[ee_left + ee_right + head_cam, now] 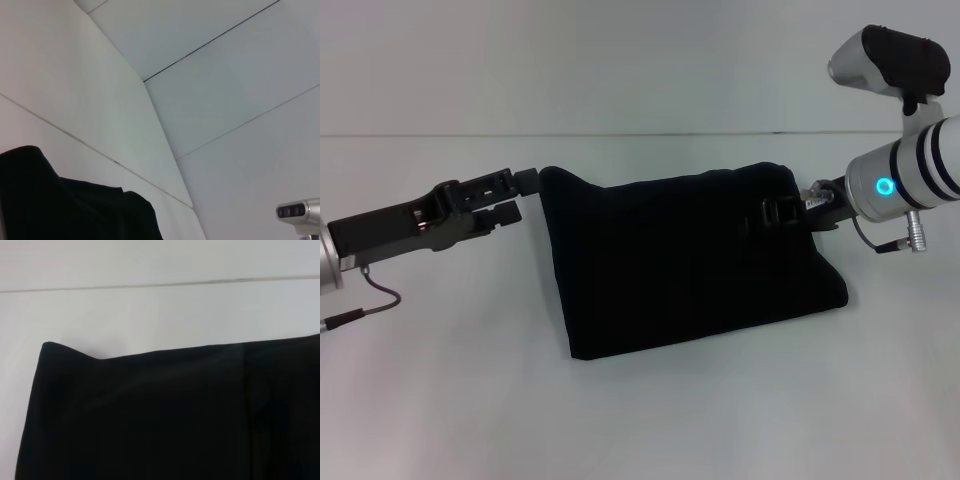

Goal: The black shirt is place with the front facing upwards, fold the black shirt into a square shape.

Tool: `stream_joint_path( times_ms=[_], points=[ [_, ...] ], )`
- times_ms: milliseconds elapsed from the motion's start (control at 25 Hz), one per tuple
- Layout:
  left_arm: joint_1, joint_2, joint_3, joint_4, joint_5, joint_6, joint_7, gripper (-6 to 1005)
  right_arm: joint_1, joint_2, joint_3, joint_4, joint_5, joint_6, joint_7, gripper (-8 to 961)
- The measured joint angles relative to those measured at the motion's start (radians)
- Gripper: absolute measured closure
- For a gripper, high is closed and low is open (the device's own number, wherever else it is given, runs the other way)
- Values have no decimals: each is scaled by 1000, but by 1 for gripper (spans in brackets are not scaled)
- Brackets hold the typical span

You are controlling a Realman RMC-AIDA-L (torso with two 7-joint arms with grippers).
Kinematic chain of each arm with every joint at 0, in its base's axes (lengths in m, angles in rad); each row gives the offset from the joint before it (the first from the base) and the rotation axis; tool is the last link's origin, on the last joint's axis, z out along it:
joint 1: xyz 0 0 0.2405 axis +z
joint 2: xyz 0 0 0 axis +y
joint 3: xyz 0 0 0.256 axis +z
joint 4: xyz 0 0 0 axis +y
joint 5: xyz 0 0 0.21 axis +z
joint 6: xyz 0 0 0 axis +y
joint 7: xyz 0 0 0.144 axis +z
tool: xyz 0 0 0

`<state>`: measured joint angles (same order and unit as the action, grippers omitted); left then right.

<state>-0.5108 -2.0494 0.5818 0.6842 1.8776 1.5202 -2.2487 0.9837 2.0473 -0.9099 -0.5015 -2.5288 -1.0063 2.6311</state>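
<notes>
Lying folded on the white table (440,400), the black shirt (680,265) is sitting in the middle of the head view as a dark, roughly rectangular bundle, its far left corner poking up into a small peak. No print or label is showing; only plain black cloth is facing up. The left gripper (527,195) is reaching in from the left, its jaws sitting wide open right at that raised corner, touching or just beside it, and I cannot tell whether any cloth is caught between them. The right gripper (778,213) is coming in from the right and lying over the shirt's far right part, black on black, so its jaws are too hard to make out to call. The left wrist view is catching only a dark hump of shirt against pale panels; the right wrist view is showing the shirt's far edge.
</notes>
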Motion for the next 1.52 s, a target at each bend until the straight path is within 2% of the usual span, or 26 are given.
stream_joint_path(
  times_ms=[200,400,520,600,840,960,1080,1400,1520],
  points=[
    [0,1,-1,0,0,0,0,128,-1,0,2,-9,5,-5,-7,645],
    [0,2,-1,0,0,0,0,128,-2,1,3,-18,5,-6,-7,859],
    [0,2,-1,0,0,0,0,128,-6,3,3,-43,14,-7,-7,889],
    [0,4,-8,0,0,1,0,128,-14,7,3,-89,31,-34,-4,909],
    [3,6,-27,2,-12,11,0,128,-66,31,-17,-363,-2,-179,80,919],
    [4,7,-28,3,-16,12,0,128,-87,35,-23,-413,-35,-205,108,919],
    [4,7,-28,2,-17,9,5,128,-98,35,-25,-381,-60,-183,115,919],
    [3,2,-28,-1,-23,1,9,127,-81,24,-47,-172,-102,-52,109,918],
    [4,1,-28,-2,-25,0,9,127,-73,12,-47,-119,-117,-28,111,918]
  ],
)
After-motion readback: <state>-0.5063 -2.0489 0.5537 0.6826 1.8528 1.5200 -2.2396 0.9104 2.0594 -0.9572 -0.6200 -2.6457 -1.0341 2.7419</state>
